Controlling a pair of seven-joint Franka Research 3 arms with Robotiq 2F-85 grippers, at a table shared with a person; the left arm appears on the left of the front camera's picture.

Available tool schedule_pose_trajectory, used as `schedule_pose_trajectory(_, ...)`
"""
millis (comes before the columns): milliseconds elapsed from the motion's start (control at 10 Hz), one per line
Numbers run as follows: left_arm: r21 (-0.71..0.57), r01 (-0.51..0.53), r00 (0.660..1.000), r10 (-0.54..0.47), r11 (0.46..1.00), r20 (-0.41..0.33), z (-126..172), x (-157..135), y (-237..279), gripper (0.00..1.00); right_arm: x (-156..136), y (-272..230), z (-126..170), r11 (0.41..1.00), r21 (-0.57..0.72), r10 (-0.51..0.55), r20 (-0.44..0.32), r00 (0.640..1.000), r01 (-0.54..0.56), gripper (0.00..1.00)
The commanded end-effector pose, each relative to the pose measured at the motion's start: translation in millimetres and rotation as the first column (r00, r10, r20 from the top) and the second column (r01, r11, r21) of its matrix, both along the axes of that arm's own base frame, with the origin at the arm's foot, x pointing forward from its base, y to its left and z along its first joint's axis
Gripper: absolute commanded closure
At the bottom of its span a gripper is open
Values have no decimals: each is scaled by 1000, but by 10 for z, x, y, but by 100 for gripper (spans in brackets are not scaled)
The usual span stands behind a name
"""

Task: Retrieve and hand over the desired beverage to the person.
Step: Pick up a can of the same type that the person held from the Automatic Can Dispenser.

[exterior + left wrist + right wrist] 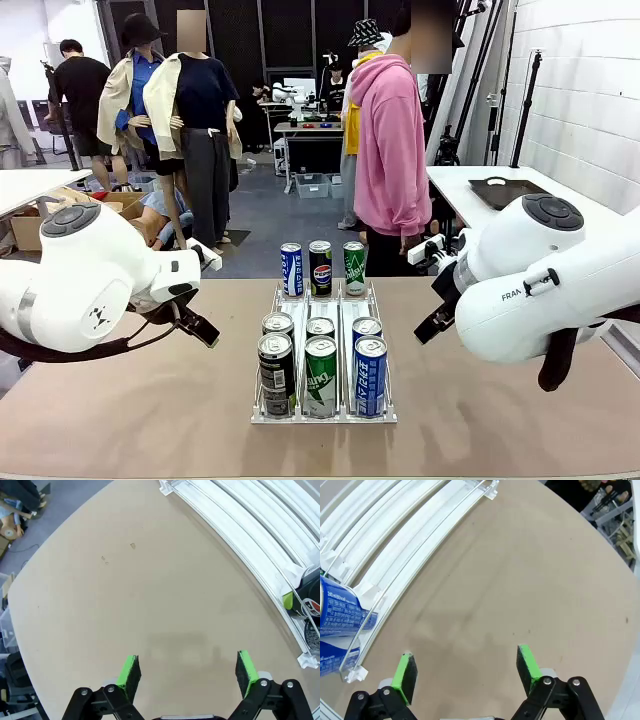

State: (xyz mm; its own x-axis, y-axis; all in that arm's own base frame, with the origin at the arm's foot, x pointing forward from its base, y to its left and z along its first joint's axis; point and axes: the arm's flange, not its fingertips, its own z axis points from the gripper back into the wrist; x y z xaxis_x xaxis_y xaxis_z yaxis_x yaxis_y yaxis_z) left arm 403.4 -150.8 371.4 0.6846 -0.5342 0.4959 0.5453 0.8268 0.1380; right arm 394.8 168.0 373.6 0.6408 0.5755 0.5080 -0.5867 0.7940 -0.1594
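Observation:
A clear three-lane rack (322, 412) stands mid-table with beverage cans at both ends. Far row: a blue can (291, 269), a black can (320, 268), a green can (354, 268). Near row: a black can (276, 375), a green can (320, 377), a blue can (369, 375), with more cans right behind them. Nothing shows which beverage is desired. The person (390, 150) in a pink hoodie stands at the far edge, turned sideways. My left gripper (187, 672) hangs open over bare table left of the rack (240, 535). My right gripper (465, 667) is open over bare table right of the rack (410, 535), beside the blue can (337, 612).
The brown tabletop (130, 420) has free room on both sides of the rack. A white side table with a black tray (505, 190) stands at the back right. My arms' white bodies (70, 290) (540, 290) flank the rack.

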Motion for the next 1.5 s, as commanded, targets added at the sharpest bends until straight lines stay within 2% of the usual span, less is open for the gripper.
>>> schedule_pose_trajectory(0,0,0,1000,0,1000,0,0,0,0,0,0,0,0,1000,0,0,0,1000,0,0)
schedule_pose_trajectory(1400,0,0,1000,0,1000,0,0,0,0,0,0,0,0,1000,0,0,0,1000,0,0)
